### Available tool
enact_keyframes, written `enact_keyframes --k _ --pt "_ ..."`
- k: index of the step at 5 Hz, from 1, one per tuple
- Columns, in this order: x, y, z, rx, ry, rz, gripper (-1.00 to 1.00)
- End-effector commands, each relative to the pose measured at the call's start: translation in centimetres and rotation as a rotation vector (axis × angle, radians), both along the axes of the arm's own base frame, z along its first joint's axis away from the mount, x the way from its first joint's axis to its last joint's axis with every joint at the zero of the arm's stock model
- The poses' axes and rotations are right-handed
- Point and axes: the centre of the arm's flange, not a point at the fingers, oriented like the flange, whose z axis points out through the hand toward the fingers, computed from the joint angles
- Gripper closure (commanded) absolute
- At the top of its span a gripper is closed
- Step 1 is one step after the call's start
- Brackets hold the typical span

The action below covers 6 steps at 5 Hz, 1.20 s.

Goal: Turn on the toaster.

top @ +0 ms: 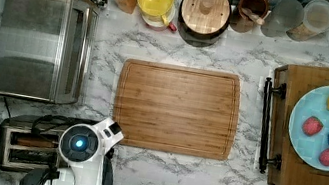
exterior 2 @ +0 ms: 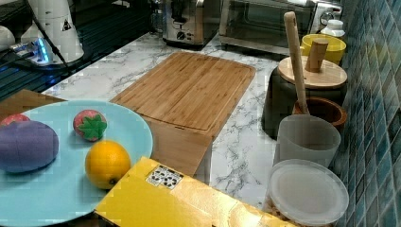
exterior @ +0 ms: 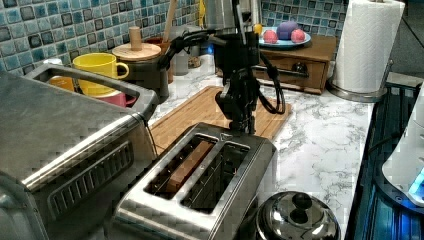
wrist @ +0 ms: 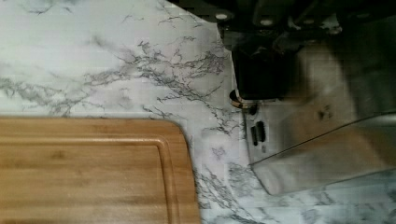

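The toaster (exterior: 235, 165), a small brushed-steel box with two long slots, stands at the counter's front in the left view. A brown slice sits low in one slot (exterior: 187, 167). In the top view the toaster (top: 15, 151) is at the bottom left, partly under the arm's white wrist (top: 79, 143). My gripper (exterior: 243, 124) points down at the toaster's far end, by the cutting board, with its dark fingers drawn together into one narrow tip. In the wrist view the dark fingers (wrist: 257, 74) hover at the toaster's far end. In the right view the toaster (exterior 2: 194, 23) stands at the far end of the counter.
A large steel toaster oven (top: 43, 34) stands just behind the toaster. A wooden cutting board (top: 176, 108) lies mid-counter. Mugs and jars line the back wall (top: 206, 9). A blue plate (top: 305, 146) of toy fruit sits on a wooden box. A paper towel roll (exterior: 367, 45) and a steel lid (exterior: 297, 217) stand near the front edge.
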Motion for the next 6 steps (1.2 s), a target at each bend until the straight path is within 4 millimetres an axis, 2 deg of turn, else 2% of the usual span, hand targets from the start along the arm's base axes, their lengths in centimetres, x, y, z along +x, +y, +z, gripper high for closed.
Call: enact_keyframes --k 1,2,6 --pt "4.3 -5.1 -5.7 -0.002 0.119 -0.238 1.0" --pt "4.6 -5.2 -7.9 -0.03 0.194 -0.248 1.0" --pt "4.5 -5.2 -8.0 -0.03 0.194 -0.248 1.0"
